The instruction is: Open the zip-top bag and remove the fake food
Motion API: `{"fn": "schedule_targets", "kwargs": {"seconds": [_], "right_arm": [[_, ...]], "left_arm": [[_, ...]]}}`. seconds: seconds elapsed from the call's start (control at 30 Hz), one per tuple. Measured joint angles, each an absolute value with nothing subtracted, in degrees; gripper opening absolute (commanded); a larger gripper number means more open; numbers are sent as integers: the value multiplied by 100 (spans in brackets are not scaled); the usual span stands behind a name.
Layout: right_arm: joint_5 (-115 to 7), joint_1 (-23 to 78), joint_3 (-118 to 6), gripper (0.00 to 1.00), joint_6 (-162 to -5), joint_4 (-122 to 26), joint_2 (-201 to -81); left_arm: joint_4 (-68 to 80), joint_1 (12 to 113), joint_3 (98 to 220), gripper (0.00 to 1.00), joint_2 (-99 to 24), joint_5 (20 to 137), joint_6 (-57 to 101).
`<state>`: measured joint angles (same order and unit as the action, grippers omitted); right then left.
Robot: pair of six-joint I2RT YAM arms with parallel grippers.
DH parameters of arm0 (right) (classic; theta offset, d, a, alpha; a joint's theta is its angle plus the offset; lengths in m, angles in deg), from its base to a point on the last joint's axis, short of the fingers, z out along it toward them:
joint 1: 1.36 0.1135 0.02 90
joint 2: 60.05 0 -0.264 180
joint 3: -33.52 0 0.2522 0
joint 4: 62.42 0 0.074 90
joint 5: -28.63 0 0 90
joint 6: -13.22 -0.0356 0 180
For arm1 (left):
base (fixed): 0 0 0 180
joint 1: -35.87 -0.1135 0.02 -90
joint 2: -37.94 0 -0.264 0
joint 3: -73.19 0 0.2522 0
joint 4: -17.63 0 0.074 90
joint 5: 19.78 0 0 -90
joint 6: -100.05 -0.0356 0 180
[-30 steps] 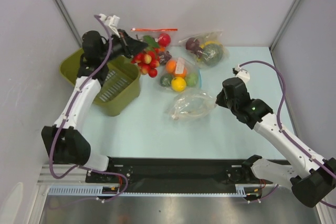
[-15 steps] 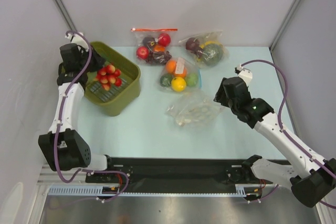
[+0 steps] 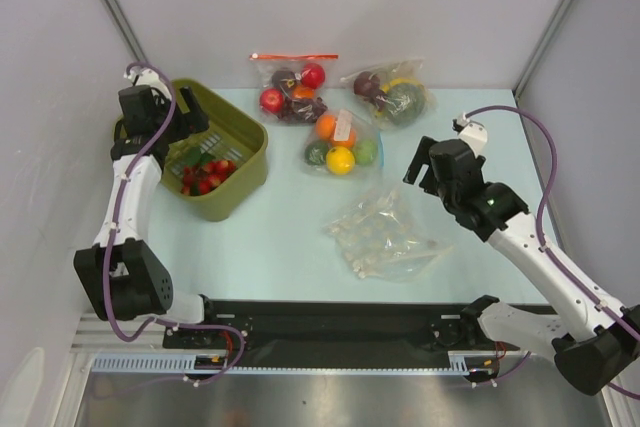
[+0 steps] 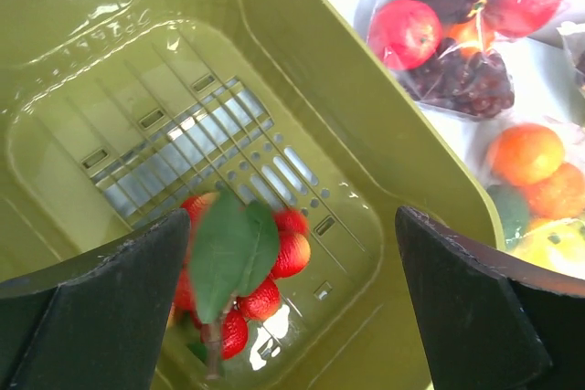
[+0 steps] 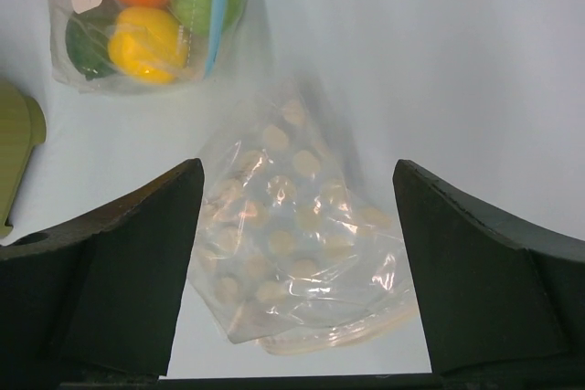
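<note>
- Green bin [image 4: 366,116]: sits directly under your left gripper [image 4: 292,216]. It now holds the load, which it didn't a second ago.
- Zip-top bag [image 5: 292,253]: lies flat on the table straight below your right gripper [image 5: 297,166], between the two fingers and touching neither. Half a second ago it was bunched up closer in; now it's spread out, looks empty and is loose.
- Fake food [image 4: 265,271]: the red pieces plus a green leaf rest in the bin's bottom corner, just below the left fingers. A second ago that cluster was hanging from the left gripper above the fruit bags.
- Left gripper: fingers spread wide, nothing between them.
- Right gripper: fingers spread too, nothing pinched.
- My read: food is out and dropped and the bag is released, so the task looks essentially done. Only retracting is left.
</note>
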<state>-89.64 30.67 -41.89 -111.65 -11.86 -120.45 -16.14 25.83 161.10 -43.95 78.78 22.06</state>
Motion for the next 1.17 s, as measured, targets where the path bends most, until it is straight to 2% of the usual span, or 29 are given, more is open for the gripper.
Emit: {"fn": "schedule_targets", "kwargs": {"seconds": [0.3,0.67,1.17], "right_arm": [[-8954,2984,-4200,91,-10903,-1300,-12047],[-8641,2466,-4097,91,-10481,-2220,-12073],[-8545,2320,-4099,91,-10101,-2994,-12274]], "left_arm": [[-1735,2583,16119,100,-4395,7810,2243],[-2062,2716,16267,100,-4224,7729,2195],[-2117,2911,16294,100,-3892,7723,2031]]}}
